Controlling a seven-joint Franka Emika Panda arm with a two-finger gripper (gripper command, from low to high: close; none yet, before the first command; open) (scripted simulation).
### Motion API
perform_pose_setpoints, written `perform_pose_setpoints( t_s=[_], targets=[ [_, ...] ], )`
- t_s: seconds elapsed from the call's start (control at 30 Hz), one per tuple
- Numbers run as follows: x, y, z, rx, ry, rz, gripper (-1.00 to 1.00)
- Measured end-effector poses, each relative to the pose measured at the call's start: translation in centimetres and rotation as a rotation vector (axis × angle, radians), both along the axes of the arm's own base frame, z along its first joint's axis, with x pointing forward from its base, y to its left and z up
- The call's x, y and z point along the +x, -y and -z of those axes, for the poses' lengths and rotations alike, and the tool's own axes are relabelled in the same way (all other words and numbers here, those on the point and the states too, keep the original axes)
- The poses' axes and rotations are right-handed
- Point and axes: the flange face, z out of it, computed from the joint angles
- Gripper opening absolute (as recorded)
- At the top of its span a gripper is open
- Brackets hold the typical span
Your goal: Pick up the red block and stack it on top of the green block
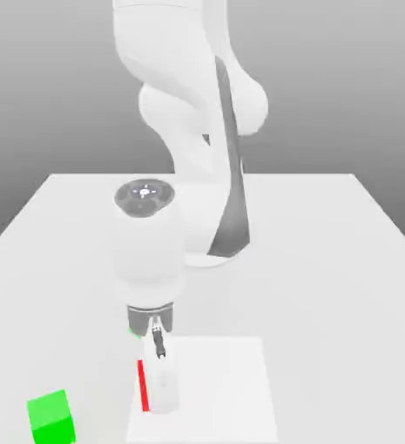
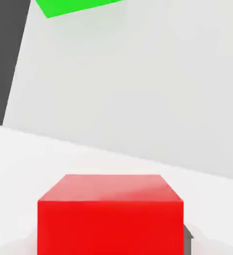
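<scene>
We see the tool [image 1: 160,381] lowered onto the red block [image 1: 141,386], its jaws closed on the block, which rests on the tabletop [image 1: 327,260] at the edge of a paler white square [image 1: 227,390]. The green block [image 1: 50,417] sits on the tabletop apart from the red block, toward the exterior view's left and slightly nearer the camera

A simulated robot test bench, not a lived-in room, is showing here: a plain white tabletop [image 1: 327,260] is lying under flat, even light, a featureless grey backdrop [image 1: 344,87] is fading behind it, and a smooth white robot arm [image 1: 197,113] is standing at the far edge, with everything looking clean, textureless and computer-rendered
</scene>
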Motion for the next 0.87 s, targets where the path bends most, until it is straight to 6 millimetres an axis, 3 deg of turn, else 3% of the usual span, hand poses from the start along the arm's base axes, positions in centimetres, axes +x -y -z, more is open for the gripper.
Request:
perform_pose_setpoints(
  t_s=[0.13,0.2,0.57,0.7,0.73,0.87],
  targets=[
    [0.0,0.0,-4.2,0.0,0.0,0.0,-1.0],
    [0.6,1.0,-5.4,0.0,0.0,-0.026,-1.0],
    [5.2,12.4,-8.9,0.0,0.0,-0.284,-1.0],
    [5.6,13.6,-4.5,-0.001,-0.001,-0.306,-1.0],
    [5.5,13.6,-3.4,0.0,-0.001,-0.307,1.0],
    [5.5,13.6,-3.4,0.0,-0.001,-0.307,1.0]
  ],
)
